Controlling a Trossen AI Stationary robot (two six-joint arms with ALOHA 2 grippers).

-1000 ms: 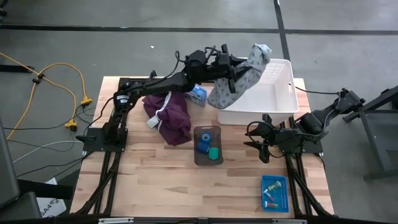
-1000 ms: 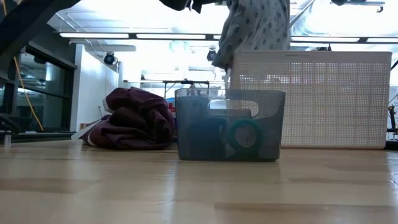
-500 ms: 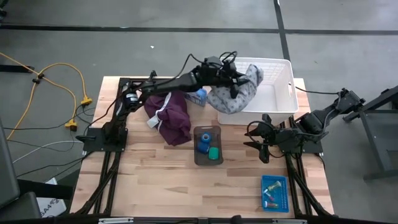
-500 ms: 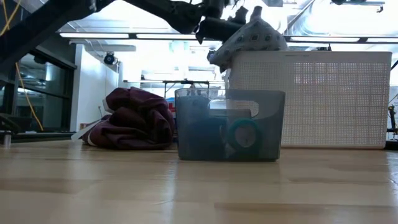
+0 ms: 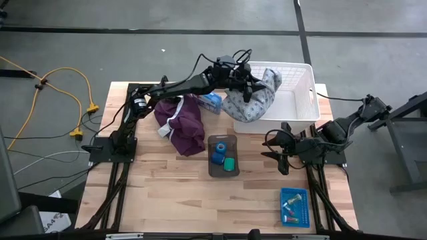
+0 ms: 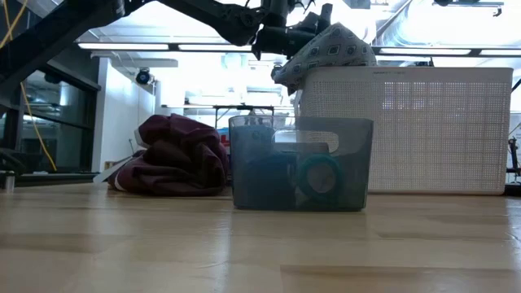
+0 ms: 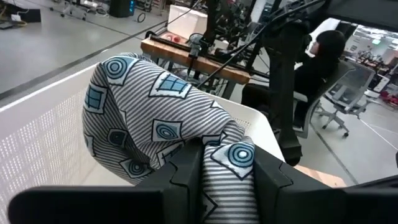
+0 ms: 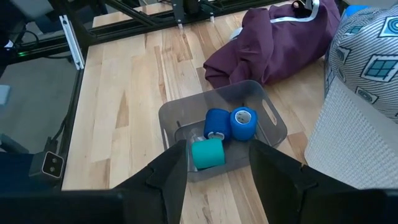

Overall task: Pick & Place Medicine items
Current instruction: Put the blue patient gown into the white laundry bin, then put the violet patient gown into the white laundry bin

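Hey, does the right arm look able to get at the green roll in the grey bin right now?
Probably yes: the right gripper hangs open beside the grey bin, with nothing over the green roll.

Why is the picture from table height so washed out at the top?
Low view: bright ceiling lights behind leave the arm and bin dark, and the near table looks soft. High view: even light, faint shadows.

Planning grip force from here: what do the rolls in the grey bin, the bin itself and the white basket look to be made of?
The blue rolls and green roll look like soft matte wrap wound on hollow cores, probably bandage. The grey bin seems smoky translucent plastic; the rolls show through its wall. The white basket looks like rigid perforated plastic.
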